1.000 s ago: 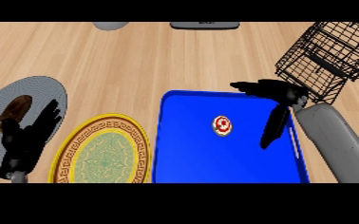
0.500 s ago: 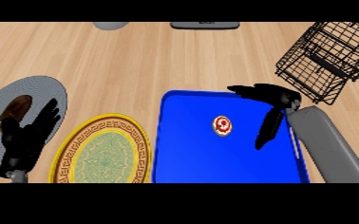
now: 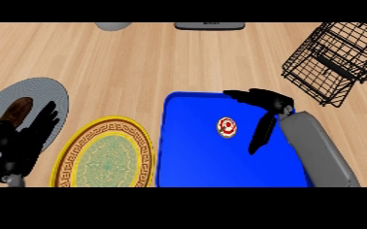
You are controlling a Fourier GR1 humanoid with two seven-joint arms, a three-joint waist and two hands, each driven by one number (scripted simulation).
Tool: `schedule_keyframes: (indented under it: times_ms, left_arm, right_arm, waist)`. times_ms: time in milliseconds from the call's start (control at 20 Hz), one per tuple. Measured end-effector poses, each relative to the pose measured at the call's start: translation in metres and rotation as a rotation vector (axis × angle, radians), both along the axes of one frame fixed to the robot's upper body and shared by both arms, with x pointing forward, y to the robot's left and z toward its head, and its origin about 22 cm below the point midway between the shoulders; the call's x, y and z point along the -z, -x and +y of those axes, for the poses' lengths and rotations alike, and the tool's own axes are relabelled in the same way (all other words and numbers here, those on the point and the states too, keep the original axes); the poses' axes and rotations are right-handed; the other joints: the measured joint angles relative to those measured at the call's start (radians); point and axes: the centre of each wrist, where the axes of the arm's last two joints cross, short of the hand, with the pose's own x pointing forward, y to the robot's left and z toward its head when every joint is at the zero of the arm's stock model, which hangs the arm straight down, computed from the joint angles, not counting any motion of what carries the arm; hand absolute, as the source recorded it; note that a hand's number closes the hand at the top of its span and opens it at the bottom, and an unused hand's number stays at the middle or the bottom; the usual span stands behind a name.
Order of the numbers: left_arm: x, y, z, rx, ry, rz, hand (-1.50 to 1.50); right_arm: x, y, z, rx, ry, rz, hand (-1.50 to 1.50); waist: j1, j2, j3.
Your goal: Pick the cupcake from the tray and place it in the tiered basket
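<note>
Red-and-white, the cupcake (image 3: 226,127) sat on the blue tray (image 3: 193,160), just left of the right hand (image 3: 267,107) and not touching it. That hand hovered over the tray's right side, open, fingers spread with the thumb pointing down, holding nothing. The black wire tiered basket (image 3: 329,63) stood beyond it to the upper right. Far to the left, past a yellow patterned plate (image 3: 108,155), the left hand (image 3: 25,140) rested open over a grey plate (image 3: 43,92) on the wooden tabletop (image 3: 143,63).

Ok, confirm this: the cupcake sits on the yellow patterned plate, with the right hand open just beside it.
Not quite. The head view shows the cupcake on the blue tray, not on the yellow patterned plate. The right hand is indeed open just beside it.
</note>
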Motion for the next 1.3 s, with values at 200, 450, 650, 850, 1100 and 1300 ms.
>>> schedule_keyframes:
  times_ms: [200, 450, 650, 850, 1100, 1300]
  left_arm:
    - [-0.001, 0.002, 0.003, 0.003, -0.009, -0.003, 0.0]
    - [0.001, 0.005, -0.003, 0.004, -0.005, -0.006, 0.0]
    - [0.002, 0.002, -0.002, 0.0, -0.007, -0.006, 0.0]
    - [0.002, 0.003, -0.005, 0.004, -0.007, -0.004, 0.0]
    - [0.002, 0.006, -0.004, 0.002, -0.006, -0.009, 0.0]
    - [0.003, 0.004, -0.004, 0.007, -0.008, -0.001, 0.0]
  right_arm:
    - [0.008, 0.001, 0.004, 0.002, -0.003, 0.003, -1.5]
    - [0.019, 0.0, 0.012, 0.011, -0.007, 0.003, -1.5]
    - [0.023, 0.0, 0.019, 0.005, -0.008, 0.002, -1.5]
    - [0.029, 0.009, 0.028, -0.01, 0.0, 0.004, -1.5]
    - [0.034, 0.014, 0.04, -0.033, -0.046, -0.059, 1.5]
    - [0.037, 0.02, 0.044, -0.025, -0.094, -0.096, 1.5]
  waist:
    - [0.0, -0.001, 0.0]
    - [-0.001, -0.006, -0.004]
    - [-0.003, -0.009, -0.007]
    - [-0.006, -0.013, -0.009]
    - [-0.007, -0.015, -0.012]
    - [-0.006, -0.011, -0.008]
